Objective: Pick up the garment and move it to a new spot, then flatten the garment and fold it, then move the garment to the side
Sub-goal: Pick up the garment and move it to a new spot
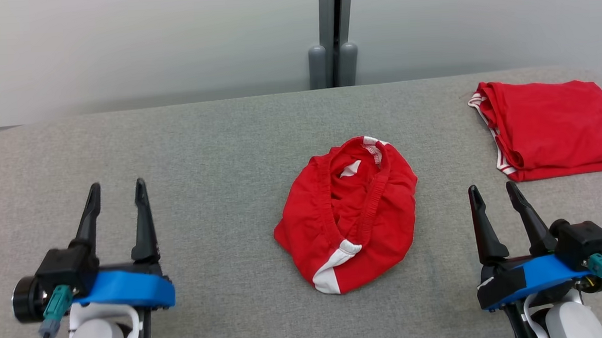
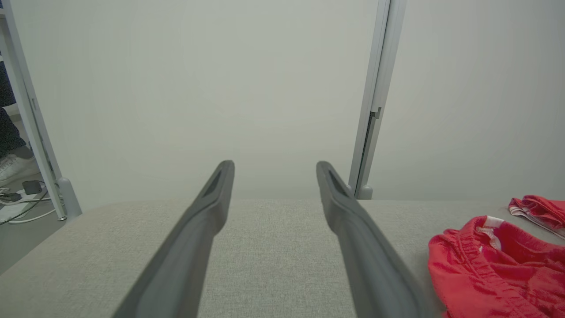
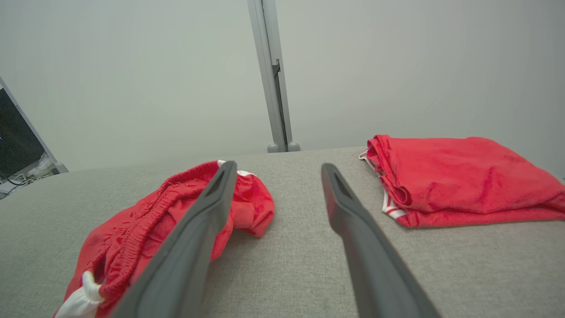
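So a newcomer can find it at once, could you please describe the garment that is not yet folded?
On the grey table, look at the middle. The crumpled red garment sits there as a rounded heap, elastic waistband and white patches showing. The folded red garment at the far right lies flat and squared.

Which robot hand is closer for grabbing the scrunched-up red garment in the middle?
Right, probably: the right hand sits nearer the crumpled garment than the left hand; both are open and empty.

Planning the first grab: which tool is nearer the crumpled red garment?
Right. The right tool sits just right of the crumpled red garment; the left tool is farther off to its left.
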You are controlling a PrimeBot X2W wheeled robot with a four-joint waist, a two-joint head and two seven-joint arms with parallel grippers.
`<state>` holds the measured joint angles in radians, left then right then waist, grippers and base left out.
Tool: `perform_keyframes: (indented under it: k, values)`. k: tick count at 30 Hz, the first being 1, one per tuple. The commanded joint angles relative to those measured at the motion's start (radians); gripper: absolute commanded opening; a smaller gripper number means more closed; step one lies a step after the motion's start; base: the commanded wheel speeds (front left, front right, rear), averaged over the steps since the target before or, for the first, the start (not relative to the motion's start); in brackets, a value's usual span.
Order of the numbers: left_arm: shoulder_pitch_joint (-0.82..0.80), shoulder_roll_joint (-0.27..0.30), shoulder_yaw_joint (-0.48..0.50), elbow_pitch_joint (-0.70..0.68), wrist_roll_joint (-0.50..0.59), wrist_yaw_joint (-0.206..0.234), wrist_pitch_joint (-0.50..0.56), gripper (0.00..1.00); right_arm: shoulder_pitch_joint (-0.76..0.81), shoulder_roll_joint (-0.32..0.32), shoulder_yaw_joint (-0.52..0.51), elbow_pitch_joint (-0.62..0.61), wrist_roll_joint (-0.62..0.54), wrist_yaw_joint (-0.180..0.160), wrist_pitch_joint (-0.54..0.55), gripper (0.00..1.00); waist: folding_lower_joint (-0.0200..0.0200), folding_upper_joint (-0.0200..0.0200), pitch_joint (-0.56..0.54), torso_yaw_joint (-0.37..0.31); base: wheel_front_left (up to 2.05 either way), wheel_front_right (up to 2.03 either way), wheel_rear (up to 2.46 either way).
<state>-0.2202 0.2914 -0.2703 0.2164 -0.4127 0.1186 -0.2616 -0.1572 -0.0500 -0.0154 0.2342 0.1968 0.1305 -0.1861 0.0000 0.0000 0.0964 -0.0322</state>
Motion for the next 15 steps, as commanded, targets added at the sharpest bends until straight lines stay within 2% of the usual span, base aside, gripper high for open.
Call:
perform_keyframes:
  k: [1,9,15]
  values:
    - [0.028,0.004,0.018,-0.011,0.01,0.006,-0.004,1.0,0.015,-0.001,-0.005,-0.009,-0.007,0.0,0.005,1.0,0.0,0.0,-0.005,0.005,0.0,0.0,0.0]
    - [0.125,-0.004,0.094,-0.049,0.042,0.002,-0.004,1.0,0.045,-0.001,-0.027,-0.025,-0.014,0.0,0.016,1.0,0.0,0.0,-0.021,0.031,0.0,0.0,0.0]
    - [0.179,-0.034,0.117,-0.063,0.076,-0.009,-0.004,1.0,0.07,-0.001,-0.034,-0.036,-0.012,0.0,0.026,1.0,0.0,0.0,-0.032,0.043,0.0,0.0,0.0]
